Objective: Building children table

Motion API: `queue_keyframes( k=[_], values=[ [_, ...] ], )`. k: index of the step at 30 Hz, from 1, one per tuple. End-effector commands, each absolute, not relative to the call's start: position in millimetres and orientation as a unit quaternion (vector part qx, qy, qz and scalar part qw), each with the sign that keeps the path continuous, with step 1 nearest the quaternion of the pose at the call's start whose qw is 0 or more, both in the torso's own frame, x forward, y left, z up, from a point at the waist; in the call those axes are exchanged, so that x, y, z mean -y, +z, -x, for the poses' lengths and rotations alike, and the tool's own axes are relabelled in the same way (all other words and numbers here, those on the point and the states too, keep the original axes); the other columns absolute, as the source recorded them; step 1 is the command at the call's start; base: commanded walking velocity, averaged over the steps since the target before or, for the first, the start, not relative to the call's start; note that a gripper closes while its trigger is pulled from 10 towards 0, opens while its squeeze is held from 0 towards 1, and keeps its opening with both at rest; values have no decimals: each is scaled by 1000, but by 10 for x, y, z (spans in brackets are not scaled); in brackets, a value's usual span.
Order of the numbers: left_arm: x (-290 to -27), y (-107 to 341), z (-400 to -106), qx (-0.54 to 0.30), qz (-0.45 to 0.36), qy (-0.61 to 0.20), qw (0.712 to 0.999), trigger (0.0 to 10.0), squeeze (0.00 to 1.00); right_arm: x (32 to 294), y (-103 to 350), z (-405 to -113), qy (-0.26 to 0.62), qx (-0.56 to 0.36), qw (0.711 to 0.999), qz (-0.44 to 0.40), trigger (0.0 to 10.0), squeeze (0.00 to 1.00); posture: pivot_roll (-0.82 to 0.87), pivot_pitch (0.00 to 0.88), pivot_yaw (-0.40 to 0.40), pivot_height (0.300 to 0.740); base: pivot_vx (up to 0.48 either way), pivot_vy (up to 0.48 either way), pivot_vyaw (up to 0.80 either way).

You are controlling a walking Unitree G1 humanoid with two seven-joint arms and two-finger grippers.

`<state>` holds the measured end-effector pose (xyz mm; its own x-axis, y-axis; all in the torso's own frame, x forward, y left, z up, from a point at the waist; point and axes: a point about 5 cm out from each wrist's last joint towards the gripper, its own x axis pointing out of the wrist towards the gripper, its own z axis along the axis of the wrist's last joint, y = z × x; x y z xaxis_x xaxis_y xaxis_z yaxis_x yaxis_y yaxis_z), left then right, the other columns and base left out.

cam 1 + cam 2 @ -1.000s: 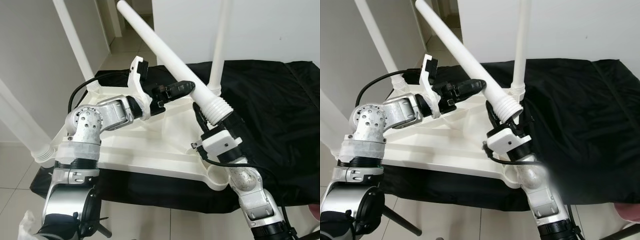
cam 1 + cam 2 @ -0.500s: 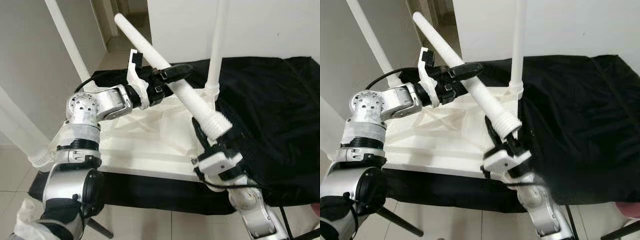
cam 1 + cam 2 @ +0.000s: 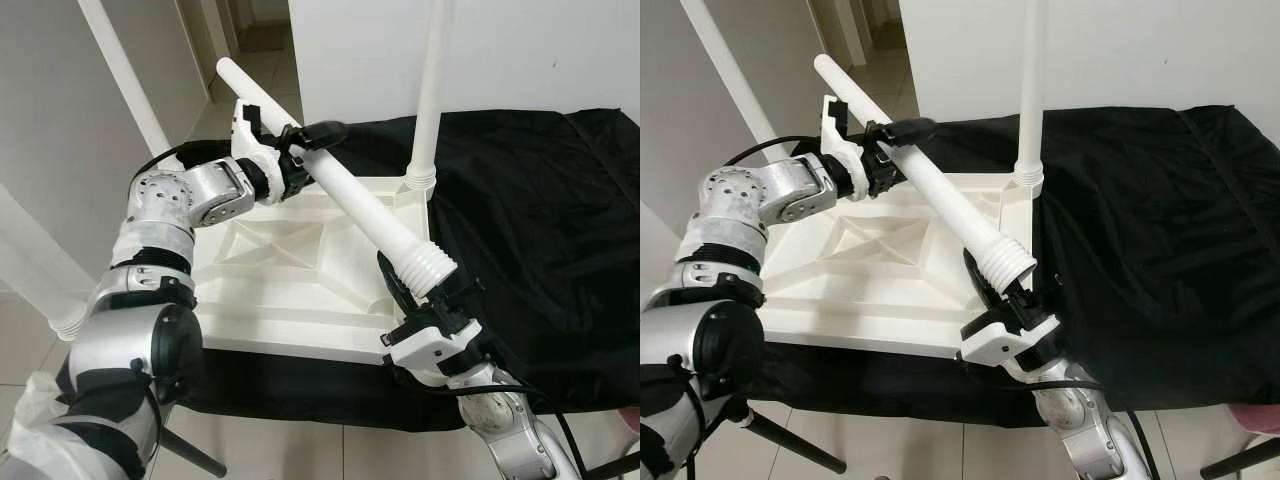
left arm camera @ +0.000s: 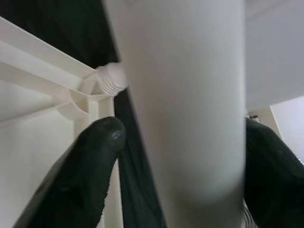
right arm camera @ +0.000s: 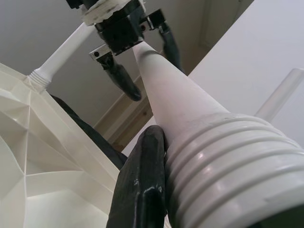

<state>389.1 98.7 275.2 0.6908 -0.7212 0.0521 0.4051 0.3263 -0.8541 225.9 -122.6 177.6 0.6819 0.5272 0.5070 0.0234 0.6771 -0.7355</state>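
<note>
Two grippers, left (image 3: pixel 300 140) with fingers open around, right (image 3: pixel 425 290) with fingers clamped on, one loose leg (image 3: pixel 350 195) above the upturned table (image 3: pixel 280 290), three legs fitted.

Black cloth (image 3: pixel 540 200) drapes the surface, hanging over its near edge above a floor of pale glossy tiles (image 3: pixel 300 455). White wall (image 3: pixel 520 50) stands directly behind the cloth; a grey-white wall (image 3: pixel 50 130) runs along the left. Between them a tiled passage (image 3: pixel 225 95) recedes toward a dim doorway; lighting is even, diffuse.
</note>
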Motion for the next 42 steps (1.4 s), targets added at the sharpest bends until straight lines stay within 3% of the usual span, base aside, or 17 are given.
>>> queue_keyframes(
  k=[1, 9, 10, 11, 12, 13, 14, 29, 30, 31, 32, 33, 34, 42],
  values=[
    [-1057, 2721, -3918, -176, 456, -334, 806, 0, 0, 1200, 1779, -2227, 152, 382, 833, 369, 10000, 0, -158, 32, 178, 740, 0, 0, 0],
    [-1070, 2709, -3928, -178, 476, -328, 797, 0, 0, 1201, 1765, -2230, 151, 383, 833, 371, 10000, 0, -149, 25, 169, 740, 0, 0, 0],
    [-1089, 2717, -3940, -177, 479, -322, 797, 0, 0, 1203, 1757, -2235, 152, 382, 834, 369, 10000, 129, -142, 27, 169, 740, 0, 0, 0],
    [-1089, 2717, -3940, -177, 479, -322, 797, 0, 0, 1203, 1757, -2235, 152, 382, 834, 369, 10000, 129, -142, 27, 169, 740, 0, 0, 0],
    [-1105, 2728, -3953, -175, 480, -319, 799, 0, 0, 1204, 1748, -2238, 153, 381, 836, 365, 10000, 620, -139, 26, 171, 740, 0, 0, 0],
    [-1114, 2736, -3960, -174, 480, -317, 799, 0, 0, 1204, 1742, -2239, 153, 380, 837, 362, 10000, 620, -137, 26, 172, 740, 0, 0, 0],
    [-1124, 2748, -3964, -173, 480, -317, 800, 0, 0, 1208, 1730, -2240, 152, 378, 840, 358, 10000, 1000, -135, 26, 173, 740, 0, 0, 0],
    [-1222, 2813, -4033, -161, 487, -295, 806, 0, 0, 1262, 1611, -2137, 142, 358, 850, 360, 10000, 1000, -142, 47, 180, 740, 0, 0, 0],
    [-1241, 2809, -4048, -159, 487, -287, 809, 0, 0, 1282, 1583, -2112, 140, 353, 850, 364, 10000, 580, -142, 47, 180, 740, 0, 0, 0],
    [-1261, 2799, -4060, -159, 487, -279, 812, 471, 0, 1303, 1559, -2088, 138, 349, 851, 367, 10000, 0, -146, 52, 181, 740, 0, 0, 0],
    [-1261, 2799, -4060, -159, 487, -279, 812, 471, 0, 1303, 1559, -2088, 138, 349, 851, 367, 10000, 0, -146, 52, 181, 740, 0, 0, 0],
    [-1276, 2788, -4070, -159, 486, -272, 815, 2392, 0, 1317, 1540, -2069, 137, 344, 852, 370, 10000, 0, -146, 52, 181, 740, 0, 0, 0],
    [-1284, 2781, -4075, -159, 485, -268, 817, 10000, 0, 1323, 1530, -2060, 136, 342, 852, 372, 10000, 0, -146, 52, 181, 740, 0, 0, 0],
    [-1319, 2803, -4096, -145, 476, -262, 827, 10000, 0, 1400, 1483, -1991, 125, 323, 863, 368, 10000, 0, -159, 62, 176, 740, 0, 0, 0]
  ],
)
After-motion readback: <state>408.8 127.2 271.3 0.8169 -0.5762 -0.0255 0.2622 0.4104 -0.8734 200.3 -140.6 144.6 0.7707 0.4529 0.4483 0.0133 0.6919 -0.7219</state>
